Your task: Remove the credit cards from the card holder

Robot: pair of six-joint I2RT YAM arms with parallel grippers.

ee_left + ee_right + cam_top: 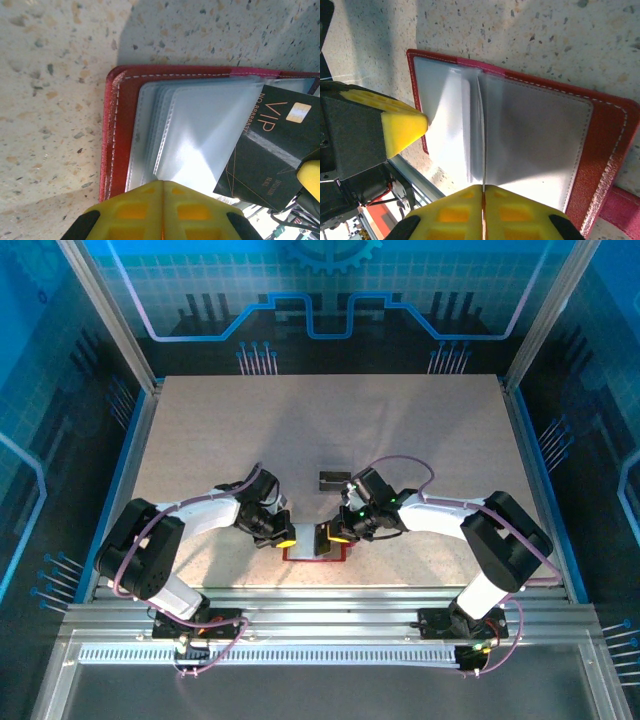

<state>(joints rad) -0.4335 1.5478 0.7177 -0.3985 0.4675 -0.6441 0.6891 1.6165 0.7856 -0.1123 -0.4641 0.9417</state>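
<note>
Top external view: a speckled pale table (200,440) with two arms reaching in from its near edge. The card holder (318,552) lies open and flat close to the middle of the near edge, its dark-red border framing pale inner pockets. The left gripper (285,538) meets the holder from its left side and the right gripper (333,537) from its right, with both yellow tips down at the holder. A single dark card (334,480) lies flat on the table farther from the near edge, toward the table's middle, apart from the holder.

Left wrist view: the left gripper's yellow fingers (130,212) are pressed together, their tips against the edge of the clear plastic sleeves (200,130) fanned up from the red cover. Whether a sleeve is caught between them cannot be told. Beside the sleeves a black VIP card (270,145) with gold lettering stands tilted, partly out of the holder, next to a yellow finger (310,177) of the other gripper.

Right wrist view: the right gripper's fingers are closed on a thin edge seen end-on, rising from the holder's fold; this matches the black VIP card, so the jaws are pinching it. The left gripper's yellow tip rests on the sleeve at the holder's left half.
</note>
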